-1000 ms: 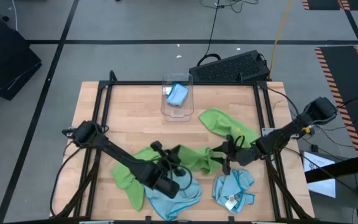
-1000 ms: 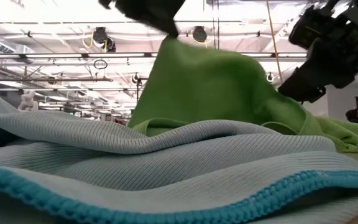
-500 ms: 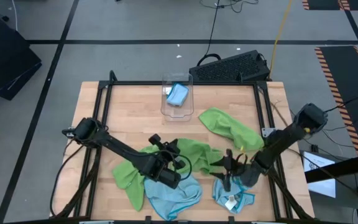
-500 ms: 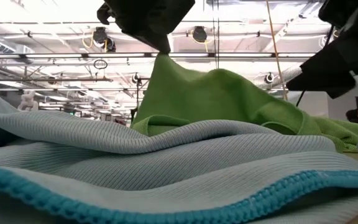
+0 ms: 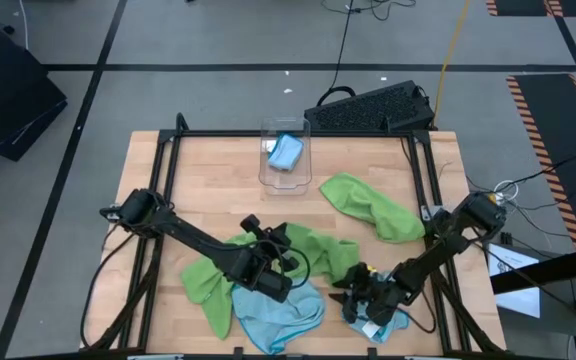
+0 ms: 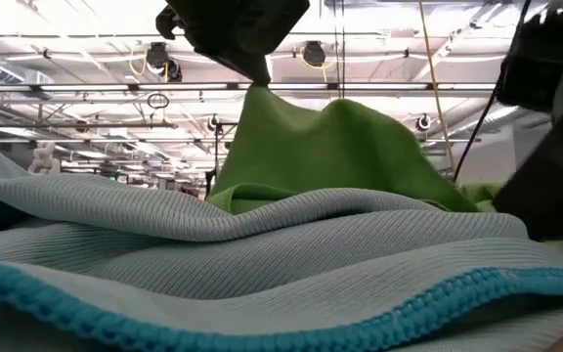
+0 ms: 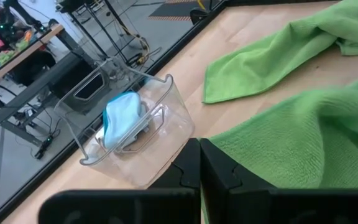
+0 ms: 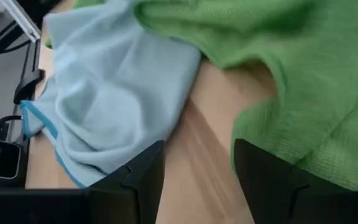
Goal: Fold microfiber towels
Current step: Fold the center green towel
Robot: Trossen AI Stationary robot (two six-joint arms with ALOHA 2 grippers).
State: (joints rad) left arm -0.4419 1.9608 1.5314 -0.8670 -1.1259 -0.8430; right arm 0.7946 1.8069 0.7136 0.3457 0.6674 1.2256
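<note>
Left gripper (image 5: 290, 240): fingers pressed together, pinching a raised peak of the middle green towel (image 5: 313, 252) near the table's centre; in the low view the dark jaws meet at the tip of that peak.
Right gripper (image 5: 340, 297): jaws spread, low over the front right part of the table, well in from the edge, holding nothing that can be made out; bare wood shows between its fingers (image 8: 138, 177) in its wrist view.
Green towels: one crumpled at 3 o'clock (image 5: 370, 205), well apart from both grippers; one at 7 o'clock (image 5: 204, 285), partly under the left arm.
Light blue towels: one at 6 o'clock (image 5: 280, 312), its upper part covered by the left arm; one at 5 o'clock (image 5: 378, 322), mostly hidden under the right wrist, a white tag just showing.
Clear plastic bin (image 5: 286, 172): at 12 o'clock, upright, with a folded light blue towel (image 5: 286, 152) inside.
Low view: a blue-edged towel (image 6: 262, 264) fills the foreground and blocks the tabletop; the right arm is a dark blur at the edge.
Table (image 5: 218, 180): wood, dark frame around it.
</note>
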